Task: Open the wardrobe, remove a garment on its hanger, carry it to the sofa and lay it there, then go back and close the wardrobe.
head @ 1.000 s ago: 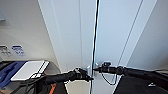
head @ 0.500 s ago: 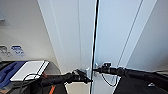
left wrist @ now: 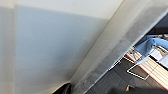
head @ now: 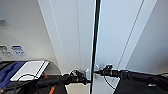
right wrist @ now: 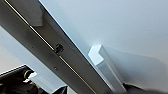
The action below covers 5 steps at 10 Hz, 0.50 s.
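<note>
The white wardrobe [head: 72,37] fills the head view, with a narrow dark gap between its two doors. My left gripper [head: 83,78] is at the left door's small white handle [head: 87,72]. My right gripper [head: 98,72] is at the right door's handle [head: 97,68]. That handle [right wrist: 105,65] shows up close in the right wrist view, beside the door's edge [right wrist: 57,47]. The left wrist view looks along the left door's face [left wrist: 50,50]. The garment and its hanger are hidden behind the doors.
A low white-topped surface [head: 30,70] and something dark blue [head: 7,72] stand to the left of the wardrobe, below a wall with grey and blue markings. In the left wrist view a blue cloth [left wrist: 150,45] lies over a slatted frame [left wrist: 150,67] on the dark floor.
The dark gap between the doors looks slightly wider. Both arms have stayed at the handles.
</note>
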Motion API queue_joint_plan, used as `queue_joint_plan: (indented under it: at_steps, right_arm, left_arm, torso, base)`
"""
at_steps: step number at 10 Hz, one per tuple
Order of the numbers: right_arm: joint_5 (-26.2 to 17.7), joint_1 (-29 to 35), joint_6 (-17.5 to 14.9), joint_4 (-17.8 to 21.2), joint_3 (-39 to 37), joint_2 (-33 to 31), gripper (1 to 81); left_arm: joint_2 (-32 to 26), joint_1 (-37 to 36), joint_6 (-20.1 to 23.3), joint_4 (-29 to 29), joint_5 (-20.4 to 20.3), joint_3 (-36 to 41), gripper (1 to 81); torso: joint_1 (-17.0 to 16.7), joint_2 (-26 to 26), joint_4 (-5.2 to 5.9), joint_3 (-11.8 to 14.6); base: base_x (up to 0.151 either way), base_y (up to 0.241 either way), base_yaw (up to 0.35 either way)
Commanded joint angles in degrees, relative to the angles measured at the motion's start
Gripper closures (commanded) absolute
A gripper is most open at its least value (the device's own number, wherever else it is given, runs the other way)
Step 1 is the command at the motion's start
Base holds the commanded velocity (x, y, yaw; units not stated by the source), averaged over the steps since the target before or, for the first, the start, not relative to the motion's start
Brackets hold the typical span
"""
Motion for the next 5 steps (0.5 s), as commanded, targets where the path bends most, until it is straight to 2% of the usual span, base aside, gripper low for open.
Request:
queue_joint_plan:
  at_steps: [1,5]
  right_arm:
    - [-6.42,4.76,1.30,1.68,9.76,2.71,1.0]
    - [-6.15,2.38,0.68,1.68,11.00,0.85,1.0]
  left_arm:
    - [1.52,-7.60,0.20,-2.31,-4.35,8.86,1.0]
    - [0.81,-4.87,0.20,-1.60,-4.35,10.18,1.0]
  torso:
    - [0.00,0.00,0.00,0.00]
    - [0.02,0.00,0.00,0.00]
  base:
    - [0.000,0.000,0.000]
    - [0.000,0.000,0.000]
